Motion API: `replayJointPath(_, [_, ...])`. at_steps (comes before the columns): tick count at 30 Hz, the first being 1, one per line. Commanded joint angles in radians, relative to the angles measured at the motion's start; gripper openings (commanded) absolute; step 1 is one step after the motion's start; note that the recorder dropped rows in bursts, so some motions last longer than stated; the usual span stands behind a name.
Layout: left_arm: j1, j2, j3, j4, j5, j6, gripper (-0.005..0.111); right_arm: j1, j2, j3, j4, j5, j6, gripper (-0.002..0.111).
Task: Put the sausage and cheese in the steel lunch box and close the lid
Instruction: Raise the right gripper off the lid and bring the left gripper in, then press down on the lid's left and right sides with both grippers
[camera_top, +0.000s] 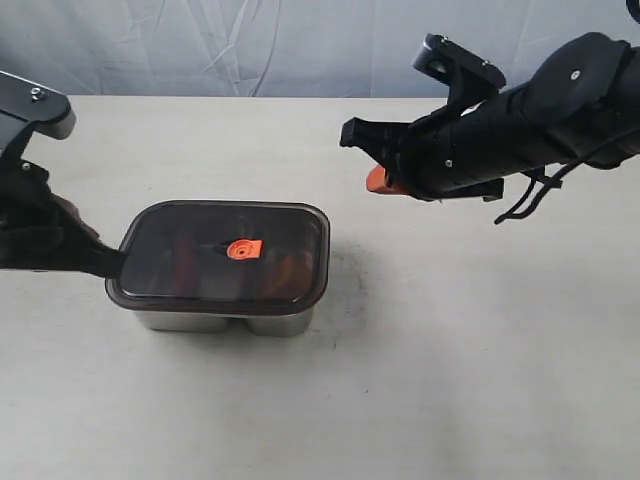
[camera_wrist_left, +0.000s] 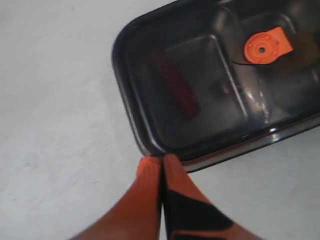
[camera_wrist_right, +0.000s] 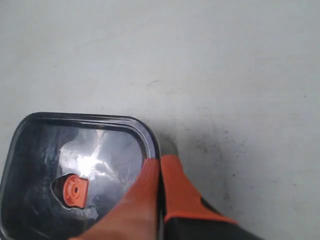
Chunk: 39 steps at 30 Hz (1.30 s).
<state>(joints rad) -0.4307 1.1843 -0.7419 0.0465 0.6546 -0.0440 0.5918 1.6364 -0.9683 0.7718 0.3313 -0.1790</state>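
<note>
- Shiny rectangular stainless steel lunch box (camera_top: 225, 322), rounded corners: stands on the pale table top (camera_top: 450, 380). Its front wall shows two compartments.
- Dark smoky translucent plastic lid (camera_top: 190, 235), small orange centre valve tab (camera_top: 242, 249): lies flat on the box, its rim overhanging all round. Whether it is pressed fully home cannot be told.
- Small dark-red curved sausage (camera_wrist_left: 175, 90): shows dimly through the lid, inside the box at the end nearer the left arm.
- Chunky yellow-orange cheese (camera_top: 291, 267): judged to be the blurred orange-brown shape under the lid at the box's other end.
- Robot's left gripper (camera_wrist_left: 161, 159): orange fingers pressed together with nothing between them, tips raised well above the lid near a corner of the box.
- Robot's right gripper (camera_wrist_right: 159, 161): orange fingers closed together and empty, raised above the table, apart from the box, beyond its far right corner.
- Progress, as a judgement: both foods are loaded and the lid is placed. At most a seating press remains.
</note>
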Motion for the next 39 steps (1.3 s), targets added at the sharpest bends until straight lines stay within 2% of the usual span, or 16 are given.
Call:
replayJointPath(1, [0.073, 0.125, -0.047, -0.230, -0.029, 0.200, 0.000, 0.016, 0.007, -0.037, 0.019, 0.028, -0.009, -0.001])
replayJointPath(6, [0.099, 0.209, -0.110, -0.360, -0.018, 0.327, 0.000, 0.039, 0.083, -0.134, 0.019, 0.105, -0.041, -0.001])
replayJointPath(11, [0.101, 0.251, -0.144, -0.361, 0.050, 0.338, 0.000, 0.049, 0.188, -0.228, 0.017, 0.174, -0.055, -0.001])
replayJointPath(15, [0.101, 0.294, -0.149, -0.342, 0.051, 0.340, 0.000, 0.049, 0.246, -0.274, 0.021, 0.219, -0.055, -0.001])
replayJointPath(18, [0.108, 0.332, -0.149, -0.336, 0.028, 0.340, 0.000, 0.052, 0.269, -0.278, 0.025, 0.238, -0.055, -0.001])
replayJointPath(27, [0.209, 0.387, -0.182, -0.407, 0.024, 0.388, 0.000, 0.094, 0.278, -0.278, 0.018, 0.242, -0.055, -0.001])
replayJointPath(39, [0.212, 0.432, -0.182, -0.440, 0.007, 0.434, 0.000, 0.096, 0.281, -0.274, -0.027, 0.278, -0.047, -0.001])
